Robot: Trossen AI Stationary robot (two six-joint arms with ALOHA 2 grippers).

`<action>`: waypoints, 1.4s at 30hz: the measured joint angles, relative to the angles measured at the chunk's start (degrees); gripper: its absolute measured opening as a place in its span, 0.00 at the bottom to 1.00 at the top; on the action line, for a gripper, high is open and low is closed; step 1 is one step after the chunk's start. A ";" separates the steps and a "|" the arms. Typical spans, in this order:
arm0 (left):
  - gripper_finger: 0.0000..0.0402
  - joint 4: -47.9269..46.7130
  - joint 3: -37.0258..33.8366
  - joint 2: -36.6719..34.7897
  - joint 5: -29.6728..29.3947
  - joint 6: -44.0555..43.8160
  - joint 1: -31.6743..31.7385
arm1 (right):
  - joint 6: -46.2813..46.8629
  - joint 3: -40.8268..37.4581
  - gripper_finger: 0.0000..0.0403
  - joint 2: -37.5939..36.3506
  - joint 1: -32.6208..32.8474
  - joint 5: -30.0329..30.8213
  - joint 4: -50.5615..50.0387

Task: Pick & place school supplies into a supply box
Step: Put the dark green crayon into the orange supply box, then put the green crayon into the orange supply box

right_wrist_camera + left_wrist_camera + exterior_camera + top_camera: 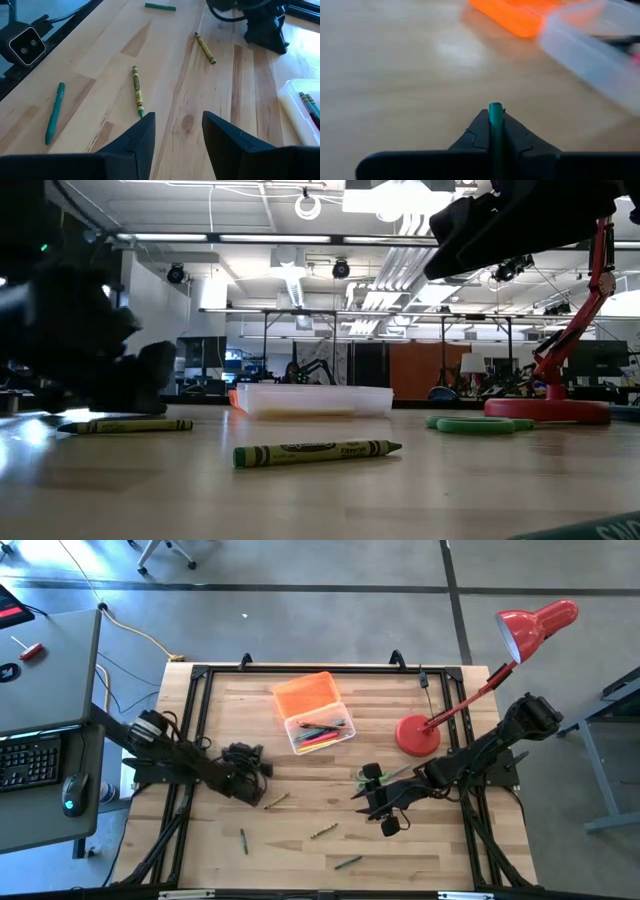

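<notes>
My left fingers [496, 131] are pressed together on a teal crayon [495, 116], which stands between the 2 tips and pokes out just past them. From above, that left hand [243, 766] sits low over the left part of the table [300, 850]. Just beside it on the wood lies a yellow-green crayon [276, 800]. Farther ahead, past bare wood, is the supply box [320, 731], a clear tray holding a few pens and crayons, with its orange lid [307, 695] lying open and touching its far side. The box is well apart from the crayon I hold.

My right fingers [177, 132] stand apart with nothing between them, hovering over the table near its middle. Just ahead of the tips lies an olive crayon [137, 91], pointing roughly toward the gap but not inside it. Off to one side, nearer the table's edge, lies a teal crayon of its own [54, 113]. Farther on is another yellow-green crayon [205, 48], and beyond that a dark green one [160, 6] close to the edge. The green-handled scissors [372, 774] lie beside my right hand [385, 808] in the overhead view. The red desk lamp [420, 733] stands on its round base near the box, toward the right rear.
</notes>
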 joint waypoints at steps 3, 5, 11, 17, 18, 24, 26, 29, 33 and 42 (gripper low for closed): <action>0.09 1.80 3.74 -4.16 7.94 4.88 3.62 | 0.02 0.00 0.35 0.00 0.00 -0.15 0.03; 0.09 1.98 6.77 -5.52 13.36 12.52 7.07 | -0.09 0.00 0.35 0.00 0.00 -0.16 0.14; 0.09 5.42 19.72 -6.27 21.42 42.74 16.94 | -0.10 0.00 0.35 0.00 0.00 -0.17 0.82; 0.12 5.25 31.69 -5.43 28.30 62.53 25.34 | 0.15 0.00 0.35 0.00 0.18 -0.19 0.72; 0.12 5.51 33.16 -4.65 29.42 63.60 26.49 | 0.17 0.00 0.35 0.00 0.34 -0.19 0.72; 0.09 6.62 36.99 1.93 35.34 65.86 32.54 | 0.22 0.00 0.35 0.00 2.24 -0.19 0.99; 0.10 6.87 38.03 5.99 37.95 65.85 33.90 | 0.55 0.00 0.35 0.00 3.03 -0.19 1.33; 0.16 6.07 38.51 10.76 40.22 65.61 35.07 | 2.43 0.00 0.35 0.00 4.12 -0.19 1.20; 0.22 7.18 40.93 15.17 41.42 65.65 35.69 | 2.62 0.00 0.35 0.00 5.34 0.08 0.79; 0.31 6.31 49.07 17.07 40.83 71.18 35.99 | 2.30 0.00 0.35 0.00 5.60 0.27 0.85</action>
